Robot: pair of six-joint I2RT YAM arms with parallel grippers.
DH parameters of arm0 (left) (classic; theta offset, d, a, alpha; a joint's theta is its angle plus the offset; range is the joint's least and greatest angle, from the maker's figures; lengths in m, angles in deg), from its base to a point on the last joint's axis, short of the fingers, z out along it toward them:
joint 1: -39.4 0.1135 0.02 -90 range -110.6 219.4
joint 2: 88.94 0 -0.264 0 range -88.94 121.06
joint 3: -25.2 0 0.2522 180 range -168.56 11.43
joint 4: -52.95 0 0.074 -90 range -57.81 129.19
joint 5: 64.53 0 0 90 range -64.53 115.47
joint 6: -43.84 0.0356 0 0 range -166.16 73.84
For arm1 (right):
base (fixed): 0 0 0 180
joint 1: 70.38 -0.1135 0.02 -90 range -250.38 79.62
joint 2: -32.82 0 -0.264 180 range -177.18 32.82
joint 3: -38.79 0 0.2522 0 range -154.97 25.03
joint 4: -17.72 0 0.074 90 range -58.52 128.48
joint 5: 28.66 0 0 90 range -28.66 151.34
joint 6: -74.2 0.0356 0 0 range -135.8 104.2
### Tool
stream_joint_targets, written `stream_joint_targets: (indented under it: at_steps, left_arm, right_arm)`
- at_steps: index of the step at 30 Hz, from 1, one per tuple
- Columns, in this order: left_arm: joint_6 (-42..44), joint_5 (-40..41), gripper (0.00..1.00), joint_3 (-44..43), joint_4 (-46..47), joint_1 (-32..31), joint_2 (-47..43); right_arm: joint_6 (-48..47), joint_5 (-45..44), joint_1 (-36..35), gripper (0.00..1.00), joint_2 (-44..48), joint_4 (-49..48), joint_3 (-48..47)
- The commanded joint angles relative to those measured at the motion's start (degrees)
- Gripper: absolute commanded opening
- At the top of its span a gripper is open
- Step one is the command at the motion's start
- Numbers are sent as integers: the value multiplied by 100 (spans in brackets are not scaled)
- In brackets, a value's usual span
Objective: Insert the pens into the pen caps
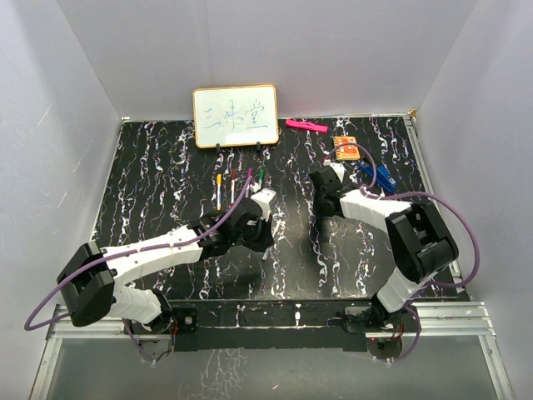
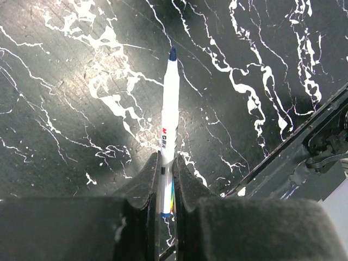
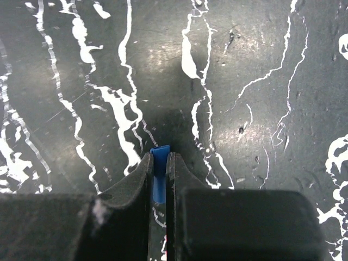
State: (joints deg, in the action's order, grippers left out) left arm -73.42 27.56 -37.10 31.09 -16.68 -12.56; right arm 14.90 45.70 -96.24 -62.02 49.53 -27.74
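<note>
My left gripper (image 2: 167, 163) is shut on a white-barrelled pen (image 2: 169, 119). Its dark blue tip points away from the jaws, over the black marbled table (image 2: 65, 109). My right gripper (image 3: 158, 159) is shut on a small blue pen cap (image 3: 160, 166), whose open end sticks out just past the fingertips. In the top view the left gripper (image 1: 260, 233) sits mid-table and the right gripper (image 1: 320, 215) is a short way to its right, with a gap between them. Several more pens (image 1: 233, 187) with coloured ends lie in a row below the whiteboard.
A small whiteboard (image 1: 236, 117) stands at the back. A thick pink marker (image 1: 306, 126) lies to its right, followed by an orange card (image 1: 347, 147) and a blue clip-like object (image 1: 380, 177). White walls close in the table on three sides.
</note>
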Motion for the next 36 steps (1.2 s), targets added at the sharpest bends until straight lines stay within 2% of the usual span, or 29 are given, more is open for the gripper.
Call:
stream_joint_targets:
  at_steps: [1,13,18,25,36]
  left_arm:
    - [-33,-96,0,225,667,13,-147]
    - [-450,-1091,0,949,3522,17,-162]
    - [-426,-1417,0,815,3889,14,-18]
    - [-595,-1531,0,846,4409,8,140]
    - [-641,-1313,0,967,4650,7,108]
  right_arm:
    - [-210,412,-11,0,882,-169,-323]
    - [-56,1935,-58,0,3670,-2639,1348]
    - [8,2186,-160,0,4451,-3809,2186]
    - [223,2256,-225,0,4812,-4818,2740]
    - [415,2205,-265,0,4844,-5040,2781]
